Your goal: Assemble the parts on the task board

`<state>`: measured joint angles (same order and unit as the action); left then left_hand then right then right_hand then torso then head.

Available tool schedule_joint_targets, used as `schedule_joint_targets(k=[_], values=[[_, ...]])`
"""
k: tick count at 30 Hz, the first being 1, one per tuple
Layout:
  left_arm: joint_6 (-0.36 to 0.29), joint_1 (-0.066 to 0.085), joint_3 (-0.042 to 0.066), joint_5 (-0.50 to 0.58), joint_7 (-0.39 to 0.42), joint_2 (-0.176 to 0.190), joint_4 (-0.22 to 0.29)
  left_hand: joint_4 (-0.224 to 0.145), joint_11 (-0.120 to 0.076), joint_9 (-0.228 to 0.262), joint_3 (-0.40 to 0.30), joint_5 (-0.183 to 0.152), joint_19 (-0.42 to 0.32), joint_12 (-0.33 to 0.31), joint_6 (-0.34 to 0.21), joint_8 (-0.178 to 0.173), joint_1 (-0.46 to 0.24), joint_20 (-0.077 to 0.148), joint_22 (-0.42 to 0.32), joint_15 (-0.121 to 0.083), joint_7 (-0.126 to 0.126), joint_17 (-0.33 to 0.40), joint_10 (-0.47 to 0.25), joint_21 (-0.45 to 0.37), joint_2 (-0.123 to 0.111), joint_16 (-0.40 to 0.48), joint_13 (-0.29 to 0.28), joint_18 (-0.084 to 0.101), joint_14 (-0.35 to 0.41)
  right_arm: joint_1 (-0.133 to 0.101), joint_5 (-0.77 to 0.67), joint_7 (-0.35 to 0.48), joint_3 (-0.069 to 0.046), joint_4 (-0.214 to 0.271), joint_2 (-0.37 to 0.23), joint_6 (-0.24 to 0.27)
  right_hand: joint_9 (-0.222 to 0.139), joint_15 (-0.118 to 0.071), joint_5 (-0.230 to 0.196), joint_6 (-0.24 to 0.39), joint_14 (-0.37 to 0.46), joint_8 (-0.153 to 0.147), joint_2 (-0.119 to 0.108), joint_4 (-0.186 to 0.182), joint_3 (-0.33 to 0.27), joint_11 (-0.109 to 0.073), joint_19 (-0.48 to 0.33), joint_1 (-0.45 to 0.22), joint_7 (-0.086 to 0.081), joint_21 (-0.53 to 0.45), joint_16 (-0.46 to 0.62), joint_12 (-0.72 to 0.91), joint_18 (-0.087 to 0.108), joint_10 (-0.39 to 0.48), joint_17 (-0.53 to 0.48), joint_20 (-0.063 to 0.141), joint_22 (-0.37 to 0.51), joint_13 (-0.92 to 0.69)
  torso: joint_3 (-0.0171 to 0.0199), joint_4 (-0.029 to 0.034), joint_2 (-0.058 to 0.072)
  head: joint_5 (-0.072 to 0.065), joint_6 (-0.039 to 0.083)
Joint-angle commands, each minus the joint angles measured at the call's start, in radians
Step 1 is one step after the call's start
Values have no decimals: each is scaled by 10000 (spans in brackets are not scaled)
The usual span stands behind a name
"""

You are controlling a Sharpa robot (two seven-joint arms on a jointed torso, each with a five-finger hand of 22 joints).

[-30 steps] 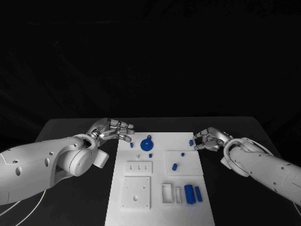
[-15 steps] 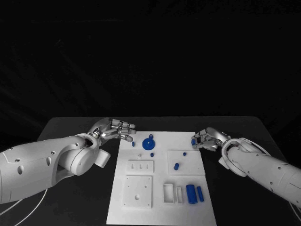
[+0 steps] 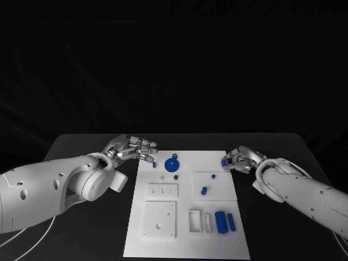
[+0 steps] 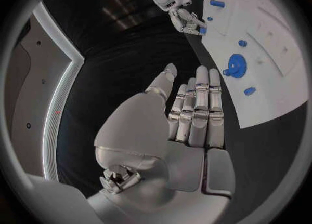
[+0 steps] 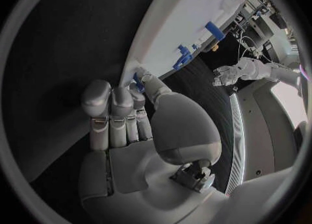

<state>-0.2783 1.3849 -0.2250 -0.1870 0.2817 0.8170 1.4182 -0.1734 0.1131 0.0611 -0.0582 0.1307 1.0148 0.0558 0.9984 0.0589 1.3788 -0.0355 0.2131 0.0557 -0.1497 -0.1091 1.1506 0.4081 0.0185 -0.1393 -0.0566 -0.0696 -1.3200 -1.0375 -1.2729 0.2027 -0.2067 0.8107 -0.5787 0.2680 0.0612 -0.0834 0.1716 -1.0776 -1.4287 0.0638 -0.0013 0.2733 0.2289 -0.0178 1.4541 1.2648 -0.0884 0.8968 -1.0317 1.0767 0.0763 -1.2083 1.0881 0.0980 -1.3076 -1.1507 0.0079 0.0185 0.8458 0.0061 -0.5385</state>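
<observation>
The white task board (image 3: pixel 182 244) lies in the middle of the black table. My right hand (image 3: pixel 241 159) is at the board's far right edge. In the right wrist view its thumb and fingertips (image 5: pixel 133 91) pinch a small blue part (image 5: pixel 138 84) there, also seen as a small blue part (image 3: pixel 224 162) from the head. My left hand (image 3: pixel 133 148) hovers by the board's far left corner, its fingers (image 4: pixel 195 104) stretched out and holding nothing. A round blue part with a knob (image 3: pixel 172 165) sits on the board between the two hands.
Small blue pegs (image 3: pixel 204 190) lie on the raised white plates of the board. Two blue cylinders (image 3: pixel 220 222) rest near its front right, beside a slotted white block (image 3: pixel 193 222). Black table (image 3: pixel 88 228) lies on either side.
My right hand's fingers have drawn in around the small blue part at the board's right edge. The left hand has hardly moved.
</observation>
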Motion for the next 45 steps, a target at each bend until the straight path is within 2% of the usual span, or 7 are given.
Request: schedule_joint_targets(k=[1,9,13,16,32,39,45], values=[[128,6,10,-38,15,-9,35,-1,10,15,60,20,-55,37,13,42,-47,-34,12,16,-6,14,-71,57,-29,29,-14,58,54,0,-99,27,-1,26,28,-101,12,68,-61,-142,-43,-20,18,-16,69,76,32,-126,18,67,-49,55,-11,-12,13,-40,-1097,-23,1,-8,-6,6,4],[135,6,10,-54,-2,-7,41,17,12,15,70,18,-55,41,12,42,-12,-33,19,16,-7,14,-76,68,-27,30,-15,54,55,0,-98,11,-1,82,55,-52,13,62,-69,-259,-57,-18,-17,-55,-40,74,44,-136,46,105,-71,97,-12,-55,29,-38,-1104,-45,-13,2,-10,-16,3],[137,6,10,-59,-10,-6,45,17,12,15,70,18,-55,41,12,42,-12,-33,19,16,-7,14,-76,68,-27,30,-15,54,55,0,-86,-52,0,85,62,243,13,58,-164,-386,-80,-23,87,-160,-69,74,62,-193,62,152,-84,130,-16,-89,34,-33,-1112,-64,-15,-1,-9,-32,-11],[139,6,10,-61,-16,-8,46,17,12,15,70,18,-55,41,12,42,-12,-33,19,16,-7,14,-76,68,-27,30,-15,54,55,0,-78,-109,0,90,64,395,20,61,-169,-614,-104,-21,64,-197,-75,88,84,-192,70,193,-77,160,-14,-129,20,-32,-1118,-79,-16,-1,-6,-26,-10],[137,7,12,-81,-28,-4,70,30,6,15,82,3,-62,43,12,42,10,-31,33,11,-8,10,-59,87,-27,21,-15,53,42,2,5,-226,0,313,28,1107,50,13,-43,-1286,-145,-13,103,-328,-256,24,120,-135,207,260,-131,192,-32,-205,73,8,-1132,-101,6,-11,-8,-27,8],[117,9,19,-167,-171,1,97,67,-41,16,83,-3,-47,40,70,45,-40,-13,46,-15,19,-7,97,109,-6,-13,-13,64,10,2,62,-262,0,839,-120,1377,50,3,115,-1325,-157,-14,105,-336,-302,12,136,-142,219,275,-191,186,-40,-224,144,24,-1133,-106,16,-30,-12,-14,33],[25,40,41,-203,-663,-6,123,265,-270,28,136,-34,214,49,381,70,-288,123,104,-192,175,-166,744,244,25,-348,-21,104,-303,0,38,-376,-1,1661,-355,1509,48,3,168,-1319,-156,-15,103,-331,-302,9,140,-143,217,263,-191,177,-38,-225,152,26,-1129,-103,16,-98,-50,33,69]])
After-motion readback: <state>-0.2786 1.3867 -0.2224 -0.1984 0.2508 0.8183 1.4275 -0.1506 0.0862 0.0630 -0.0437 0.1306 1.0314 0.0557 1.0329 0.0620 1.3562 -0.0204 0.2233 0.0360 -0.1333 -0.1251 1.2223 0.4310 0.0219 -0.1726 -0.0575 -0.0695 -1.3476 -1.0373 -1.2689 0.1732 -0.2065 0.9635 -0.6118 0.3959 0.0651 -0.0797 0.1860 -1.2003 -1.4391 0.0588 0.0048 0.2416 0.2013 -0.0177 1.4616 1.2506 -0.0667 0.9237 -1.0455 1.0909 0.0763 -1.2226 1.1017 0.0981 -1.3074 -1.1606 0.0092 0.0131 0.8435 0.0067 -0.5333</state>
